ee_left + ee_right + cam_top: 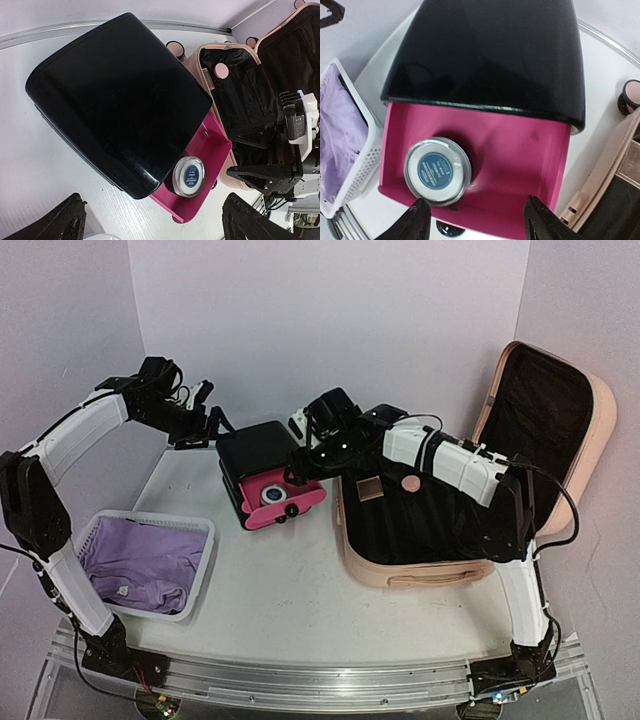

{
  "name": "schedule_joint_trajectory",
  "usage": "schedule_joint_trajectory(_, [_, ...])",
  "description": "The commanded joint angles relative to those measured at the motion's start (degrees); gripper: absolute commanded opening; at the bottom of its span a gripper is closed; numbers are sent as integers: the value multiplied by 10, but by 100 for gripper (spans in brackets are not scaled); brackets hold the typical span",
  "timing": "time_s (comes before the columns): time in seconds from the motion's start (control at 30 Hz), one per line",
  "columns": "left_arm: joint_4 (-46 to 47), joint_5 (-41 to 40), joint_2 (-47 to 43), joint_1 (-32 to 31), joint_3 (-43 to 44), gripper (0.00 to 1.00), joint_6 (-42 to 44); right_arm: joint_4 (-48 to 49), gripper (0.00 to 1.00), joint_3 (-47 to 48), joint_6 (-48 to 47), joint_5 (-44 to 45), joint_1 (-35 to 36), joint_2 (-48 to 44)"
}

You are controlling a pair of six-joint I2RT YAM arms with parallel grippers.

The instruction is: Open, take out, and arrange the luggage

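The luggage lies open at the right of the table, a peach-pink shell with black lining. Its lid stands up against the right wall. It also shows in the left wrist view as luggage and in the right wrist view as luggage. My right gripper hangs open just above the pulled-out pink drawer, with nothing between the fingers of the gripper. A round white jar with a blue label sits in the drawer beside the left finger. My left gripper is open, behind and left of the drawer box, gripper empty.
The black drawer box stands mid-table, left of the luggage, with the jar in its drawer. A white mesh basket holding purple cloth sits front left. A small brown square and a pink disc lie on the lining.
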Motion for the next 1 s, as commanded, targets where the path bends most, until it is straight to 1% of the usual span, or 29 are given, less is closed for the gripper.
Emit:
schedule_joint_trajectory(0.0, [26, 21, 11, 3, 0, 96, -6, -50, 68, 9, 31, 37, 5, -54])
schedule_joint_trajectory(0.07, [26, 24, 23, 3, 0, 96, -8, -55, 70, -33, 41, 36, 5, -83])
schedule_joint_trajectory(0.17, [27, 38, 45, 3, 1, 96, -13, -69, 70, -93, 55, 29, 7, -116])
schedule_joint_trajectory(0.3, [28, 50, 68, 3, 2, 96, -19, -61, 72, -141, 64, 14, 24, -135])
schedule_joint_trajectory(0.33, [29, 51, 71, 2, 2, 96, -20, -50, 74, -153, 68, 4, 28, -135])
schedule_joint_trajectory(0.47, [29, 51, 76, 3, 1, 96, -21, 53, 79, -199, 108, -48, 34, -123])
schedule_joint_trajectory(0.53, [30, 48, 74, 3, 0, 96, -20, 93, 80, -205, 122, -64, 34, -110])
schedule_joint_trajectory(0.63, [30, 49, 74, 2, -1, 96, -20, 142, 85, -205, 124, -64, 35, -95])
schedule_joint_trajectory(0.7, [30, 52, 74, 2, 0, 96, -20, 170, 87, -201, 122, -62, 36, -86])
schedule_joint_trajectory(0.97, [31, 54, 65, 3, -1, 96, -20, 259, 96, -161, 102, -26, 36, -38])
